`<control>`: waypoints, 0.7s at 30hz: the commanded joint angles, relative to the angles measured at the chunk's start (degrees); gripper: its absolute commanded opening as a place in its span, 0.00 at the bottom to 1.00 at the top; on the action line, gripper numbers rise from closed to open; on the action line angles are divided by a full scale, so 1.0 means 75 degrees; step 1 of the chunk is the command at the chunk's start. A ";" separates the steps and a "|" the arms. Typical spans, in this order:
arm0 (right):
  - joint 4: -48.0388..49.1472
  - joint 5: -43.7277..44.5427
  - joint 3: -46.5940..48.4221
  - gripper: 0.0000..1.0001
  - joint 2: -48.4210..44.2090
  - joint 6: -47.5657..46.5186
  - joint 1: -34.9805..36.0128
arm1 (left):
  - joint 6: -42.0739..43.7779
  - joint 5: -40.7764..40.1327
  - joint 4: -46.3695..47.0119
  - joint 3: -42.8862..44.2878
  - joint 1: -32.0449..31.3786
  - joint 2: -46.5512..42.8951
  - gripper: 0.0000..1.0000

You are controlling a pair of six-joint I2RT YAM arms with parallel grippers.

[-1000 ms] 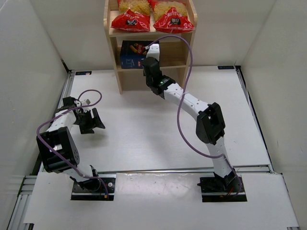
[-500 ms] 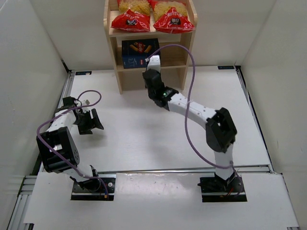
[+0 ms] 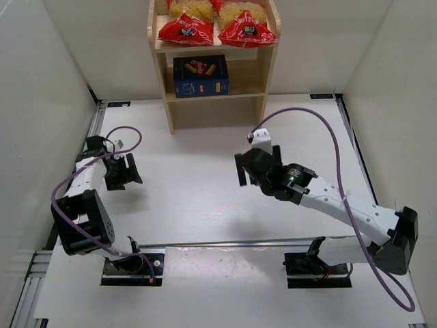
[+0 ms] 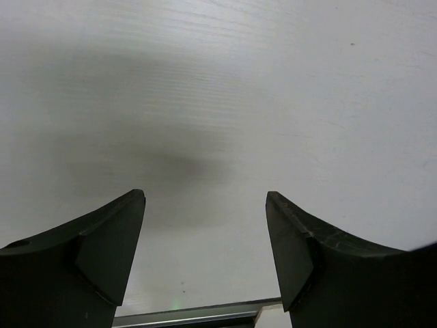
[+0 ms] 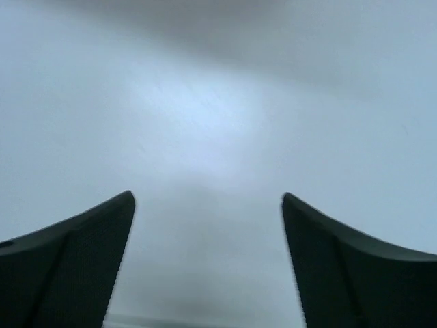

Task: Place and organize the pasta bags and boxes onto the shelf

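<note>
On the shelf's (image 3: 270, 65) middle board the blue pasta box (image 3: 200, 76) now lies flat and released, with both red bags (image 3: 186, 30) on the board above. The right gripper (image 5: 207, 196) has pulled back over the table (image 3: 198, 205), jaws spread and empty. The left gripper (image 4: 205, 194) is spread too, so everything looks shelved.

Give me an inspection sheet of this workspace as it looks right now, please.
Surface: white table, no packages on it.
Job's things: two red bags side by side on the shelf; blue box lying flat on the board below them.
Clutter: nothing seen.
Grippers: left gripper open, empty; right gripper open, empty, away from the shelf.
Cables: left purple cable and right purple cable loop off the arms.
Surroundings: white walls; metal rail near the bases.
</note>
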 commanded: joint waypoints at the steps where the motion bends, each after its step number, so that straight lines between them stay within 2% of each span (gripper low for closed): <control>1: -0.3842 0.0638 -0.0154 1.00 -0.0844 0.1584 -0.0258 | 0.0057 -0.0596 -0.0091 0.0019 0.0025 -0.0616 0.82; 2: -0.4101 0.0570 -0.0155 1.00 -0.1069 0.1947 -0.0515 | 0.0057 -0.0678 -0.0092 -0.0050 0.0025 -0.0733 0.82; 3: -0.4358 0.0407 -0.0224 1.00 -0.1268 0.2101 -0.1236 | 0.0057 -0.0783 -0.0092 -0.0051 0.0025 -0.0734 0.82; 5: -0.4782 -0.0447 -0.0319 1.00 -0.1854 0.2208 -0.2142 | 0.0057 -0.1088 -0.0162 -0.0051 0.0025 -0.0979 0.82; 6: -0.4783 -0.0752 -0.0435 1.00 -0.2285 0.2208 -0.2935 | 0.0057 -0.1170 -0.0162 -0.0051 0.0025 -0.1050 0.82; 9: -0.4386 -0.2061 -0.0727 1.00 -0.3188 0.1870 -0.3981 | 0.0057 -0.1498 -0.0232 -0.0121 0.0025 -0.1413 0.82; 11: -0.4291 -0.2430 -0.0729 1.00 -0.3495 0.1868 -0.4684 | 0.0057 -0.1803 -0.0232 -0.0214 0.0025 -0.1740 0.82; 14: -0.4559 -0.2525 -0.0589 1.00 -0.3672 0.1938 -0.5506 | 0.0057 -0.2446 -0.0232 -0.0297 0.0025 -0.2174 0.82; 17: -0.4735 -0.2303 -0.0518 1.00 -0.3742 0.1751 -0.5906 | 0.0057 -0.3125 -0.0232 -0.0578 0.0025 -0.2842 0.83; 21: -0.4526 -0.1927 -0.0694 1.00 -0.3976 0.1669 -0.5990 | 0.0057 -0.3479 -0.0232 -0.0718 0.0025 -0.3662 0.85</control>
